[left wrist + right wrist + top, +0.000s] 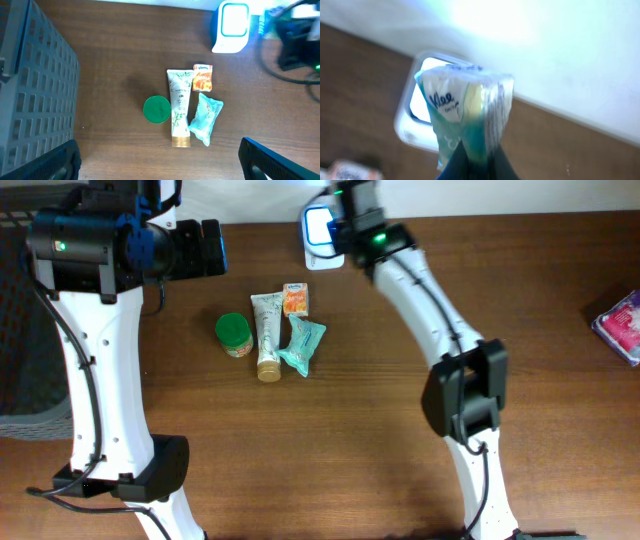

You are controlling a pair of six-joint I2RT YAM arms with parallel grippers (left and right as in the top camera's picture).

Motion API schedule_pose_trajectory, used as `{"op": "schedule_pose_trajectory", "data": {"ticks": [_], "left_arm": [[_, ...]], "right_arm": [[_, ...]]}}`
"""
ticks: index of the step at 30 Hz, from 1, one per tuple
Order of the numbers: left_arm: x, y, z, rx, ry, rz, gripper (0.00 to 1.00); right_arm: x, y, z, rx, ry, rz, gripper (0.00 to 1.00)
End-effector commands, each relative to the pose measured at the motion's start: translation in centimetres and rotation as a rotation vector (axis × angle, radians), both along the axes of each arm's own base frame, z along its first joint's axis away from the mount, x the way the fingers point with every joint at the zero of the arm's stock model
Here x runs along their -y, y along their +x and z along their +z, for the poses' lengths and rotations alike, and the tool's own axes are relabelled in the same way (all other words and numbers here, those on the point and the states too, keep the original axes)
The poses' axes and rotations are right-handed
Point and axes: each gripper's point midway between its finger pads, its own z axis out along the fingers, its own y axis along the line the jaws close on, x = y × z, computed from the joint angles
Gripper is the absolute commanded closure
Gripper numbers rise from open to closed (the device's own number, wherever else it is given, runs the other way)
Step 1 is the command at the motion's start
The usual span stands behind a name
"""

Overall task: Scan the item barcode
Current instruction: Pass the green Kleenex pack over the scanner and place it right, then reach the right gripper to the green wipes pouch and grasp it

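Observation:
My right gripper is shut on a green and white Kleenex tissue pack, the item. It holds the pack upright just in front of the white scanner with its lit blue window. From overhead, the right gripper sits beside the scanner at the table's back edge. My left gripper hangs open high above the table, with nothing between its fingers. From overhead the left gripper is at the back left. No barcode shows on the pack.
A green-lidded jar, a white tube with a gold cap, a small orange tissue pack and a teal packet lie together mid-table. A pink packet lies at the right edge. A grey crate stands at the left.

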Motion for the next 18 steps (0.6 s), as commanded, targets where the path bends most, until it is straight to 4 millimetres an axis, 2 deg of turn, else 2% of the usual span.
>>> {"op": "schedule_pose_trajectory", "data": {"ticks": [1, 3, 5, 7, 8, 10, 11, 12, 13, 14, 15, 16, 18], "left_arm": [[-0.1, -0.3, 0.8, 0.022, 0.010, -0.010, 0.01], [-0.1, -0.3, 0.8, 0.022, 0.010, -0.010, 0.01], [-0.1, -0.3, 0.8, 0.022, 0.010, -0.010, 0.01], [-0.1, -0.3, 0.8, 0.022, 0.010, -0.010, 0.01], [-0.1, -0.3, 0.8, 0.022, 0.010, -0.010, 0.01], [-0.1, -0.3, 0.8, 0.022, 0.010, -0.010, 0.01], [-0.1, -0.3, 0.8, 0.022, 0.010, -0.010, 0.01], [-0.1, -0.3, 0.8, 0.022, 0.010, -0.010, 0.01], [-0.1, -0.3, 0.8, 0.022, 0.010, -0.010, 0.01], [-0.1, -0.3, 0.8, 0.022, 0.010, -0.010, 0.01], [-0.1, -0.3, 0.8, 0.022, 0.010, -0.010, 0.01], [-0.1, -0.3, 0.8, 0.022, 0.010, -0.010, 0.01], [-0.1, -0.3, 0.8, 0.022, 0.010, -0.010, 0.01]], "right_arm": [[-0.5, 1.1, -1.9, 0.063, -0.242, 0.038, 0.96], [-1.5, 1.2, -2.4, 0.077, -0.244, 0.056, 0.96], [-1.4, 1.2, -2.3, 0.077, -0.244, 0.046, 0.96], [1.2, 1.5, -1.5, 0.106, -0.235, -0.125, 0.96], [3.3, 1.6, -0.6, 0.132, -0.191, -0.258, 0.96], [7.1, 1.5, 0.9, 0.135, -0.075, -0.416, 0.96], [9.2, 1.3, 1.6, 0.123, -0.036, -0.470, 0.96], [12.2, 1.0, 2.1, 0.098, 0.003, -0.528, 0.96], [16.6, 0.3, 2.3, 0.062, 0.023, -0.615, 0.96], [19.8, -0.4, 2.1, 0.031, 0.022, -0.680, 0.96], [23.1, -1.2, 1.4, -0.012, 0.010, -0.742, 0.96], [27.6, -2.8, 0.2, -0.085, -0.017, -0.815, 0.96], [34.7, -5.9, -2.0, -0.211, -0.059, -0.934, 0.96]]}}
